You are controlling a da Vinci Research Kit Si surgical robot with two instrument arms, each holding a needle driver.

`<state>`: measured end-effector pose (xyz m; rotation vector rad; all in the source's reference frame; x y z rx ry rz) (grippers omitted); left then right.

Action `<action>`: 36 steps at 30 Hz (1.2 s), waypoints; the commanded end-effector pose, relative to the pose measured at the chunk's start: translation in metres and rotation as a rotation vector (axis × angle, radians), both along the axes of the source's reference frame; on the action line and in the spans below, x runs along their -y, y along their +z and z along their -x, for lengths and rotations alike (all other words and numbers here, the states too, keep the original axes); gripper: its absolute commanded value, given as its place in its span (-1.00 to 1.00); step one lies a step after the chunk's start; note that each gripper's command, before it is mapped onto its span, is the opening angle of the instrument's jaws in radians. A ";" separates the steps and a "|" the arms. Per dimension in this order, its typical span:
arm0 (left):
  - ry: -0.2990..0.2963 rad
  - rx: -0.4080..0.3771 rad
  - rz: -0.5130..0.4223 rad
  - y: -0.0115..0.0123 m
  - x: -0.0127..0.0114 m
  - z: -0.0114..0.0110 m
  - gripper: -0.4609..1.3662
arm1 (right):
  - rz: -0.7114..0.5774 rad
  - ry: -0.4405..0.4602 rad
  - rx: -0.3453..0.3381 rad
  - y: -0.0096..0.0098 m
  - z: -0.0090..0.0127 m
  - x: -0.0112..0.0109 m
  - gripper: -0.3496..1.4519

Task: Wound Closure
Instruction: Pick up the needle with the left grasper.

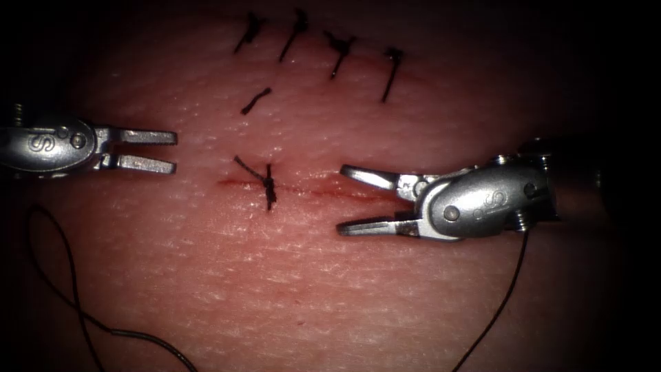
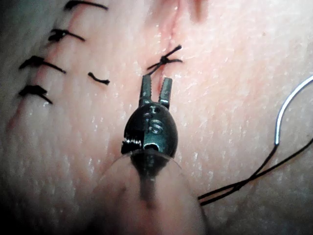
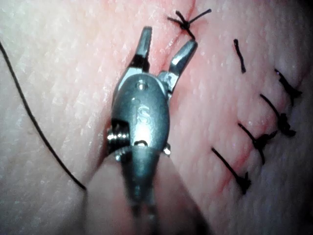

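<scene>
The tissue (image 1: pixel 330 275) carries a horizontal cut (image 1: pixel 310 189) with one tied knot (image 1: pixel 268 186) across it. My left tool (image 1: pixel 175 151) hovers left of the knot, jaws open and holding nothing. My right tool (image 1: pixel 341 198) sits right of the knot over the cut, jaws spread wide and empty. The curved needle (image 2: pixel 288 110) lies loose on the tissue, its thread (image 2: pixel 254 178) trailing from it. The knot (image 2: pixel 165 59) lies just ahead of the left tool (image 2: pixel 156 84). The right tool (image 3: pixel 166 41) points at the knot (image 3: pixel 185 20).
Several finished stitches (image 1: pixel 337 48) line an older closed cut at the back, and a short cut end of thread (image 1: pixel 256 100) lies below them. Loose thread (image 1: pixel 69 289) curls at the lower left; another strand (image 1: pixel 502 303) runs down from the right tool.
</scene>
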<state>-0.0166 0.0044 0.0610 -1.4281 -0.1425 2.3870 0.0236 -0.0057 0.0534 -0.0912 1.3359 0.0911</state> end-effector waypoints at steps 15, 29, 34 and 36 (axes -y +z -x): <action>0.106 0.057 -0.007 -0.0040 0.0025 0.0018 -0.02 | 0.010 -0.019 0.013 -0.0016 0.0010 -0.0001 0.26; 0.246 0.071 -0.043 -0.0050 0.0043 0.0020 0.11 | 0.010 -0.022 0.015 -0.0016 0.0011 0.0000 0.30; 0.243 0.073 -0.051 -0.0050 0.0042 0.0023 0.16 | 0.016 -0.023 0.015 -0.0016 0.0011 0.0000 0.29; 0.241 0.072 -0.050 -0.0050 0.0041 0.0022 0.16 | 0.016 -0.023 0.016 -0.0016 0.0011 0.0000 0.29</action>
